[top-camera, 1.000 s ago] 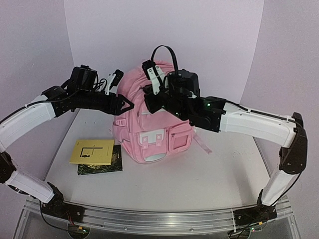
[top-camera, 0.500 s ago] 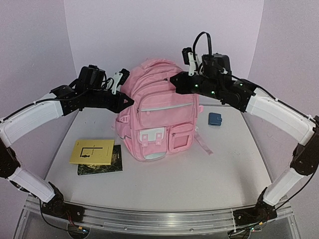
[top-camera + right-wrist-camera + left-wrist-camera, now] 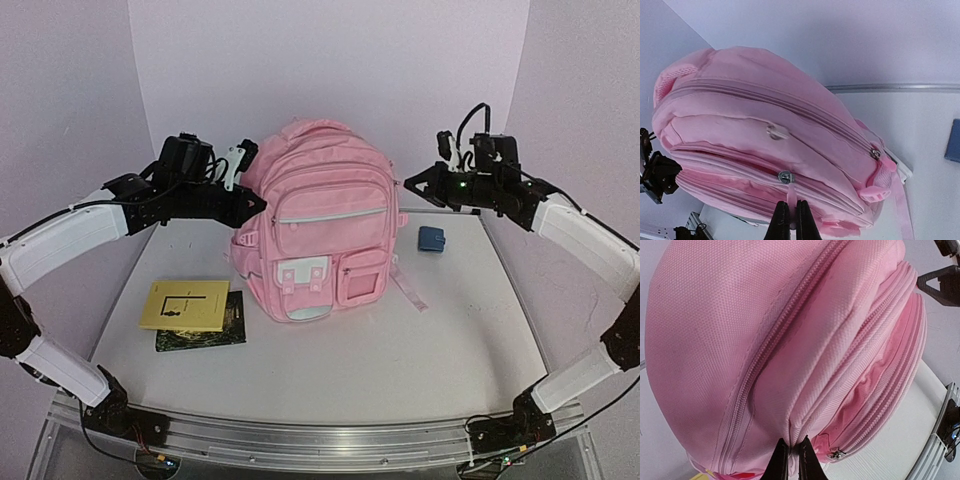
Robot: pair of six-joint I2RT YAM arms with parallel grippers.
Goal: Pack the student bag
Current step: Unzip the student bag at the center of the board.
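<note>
The student bag (image 3: 320, 230), a large light-pink backpack, stands upright mid-table with its front pockets facing the arms. My left gripper (image 3: 262, 202) is at its left side, shut on a fold of the bag's fabric (image 3: 790, 432) beside a zip seam. My right gripper (image 3: 408, 183) is at the bag's upper right, shut on the pink zipper pull (image 3: 791, 192) that hangs from a metal slider (image 3: 785, 176). Behind the slider the zip gapes a little and red-pink lining (image 3: 730, 152) shows.
A yellow book (image 3: 185, 303) lies on a dark book (image 3: 215, 328) at the front left of the table. A small blue item (image 3: 432, 238) lies right of the bag. Lilac walls close in the back and sides.
My right arm has swung from over the bag's top out to its right side, staying shut. My left gripper has closed on the bag's left side.
</note>
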